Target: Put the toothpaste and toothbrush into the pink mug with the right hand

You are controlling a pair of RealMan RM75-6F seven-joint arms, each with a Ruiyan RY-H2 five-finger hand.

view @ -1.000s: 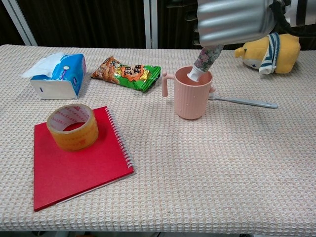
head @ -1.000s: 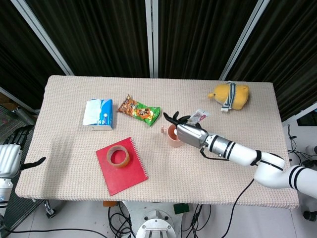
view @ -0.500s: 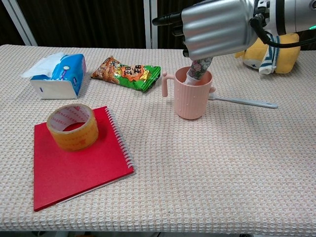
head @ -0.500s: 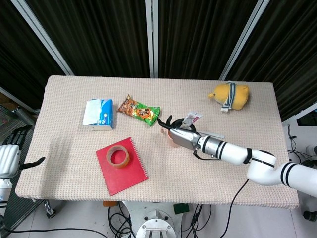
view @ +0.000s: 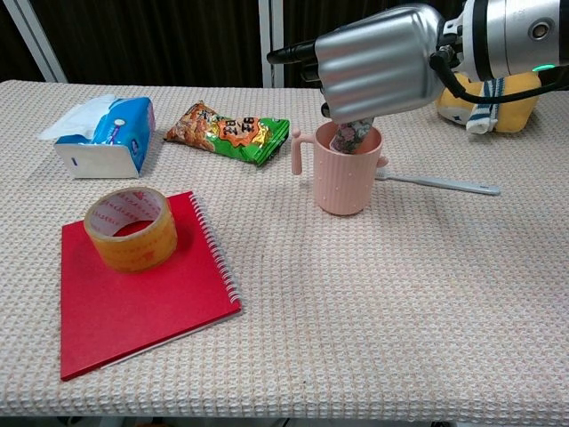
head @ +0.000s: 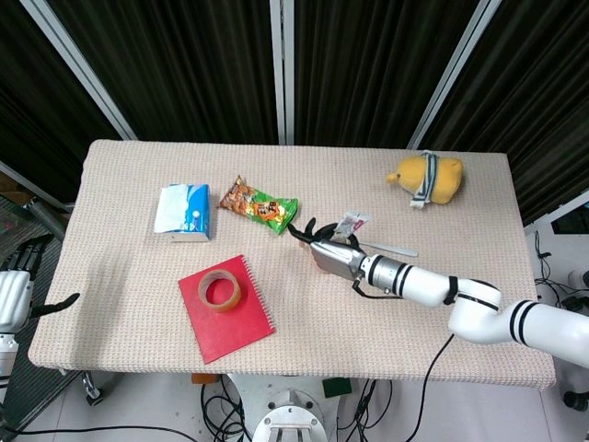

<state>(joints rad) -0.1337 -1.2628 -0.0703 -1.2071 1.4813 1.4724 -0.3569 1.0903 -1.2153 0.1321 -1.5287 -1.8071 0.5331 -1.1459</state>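
Light was bright and even from overhead, shadows soft and short. Both views were sharp, though the near right hand (view: 378, 64) showed broad glare streaks on its metal back. Black curtains (head: 193, 64) stayed underexposed.

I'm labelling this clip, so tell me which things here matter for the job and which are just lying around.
Job: pink mug, toothpaste standing in it, toothbrush on the table behind it, right hand.

Lying about: tissue pack, snack bag, tape roll, red notebook, yellow plush toy.

Right hand (view: 380, 62) low — fingers hidden.
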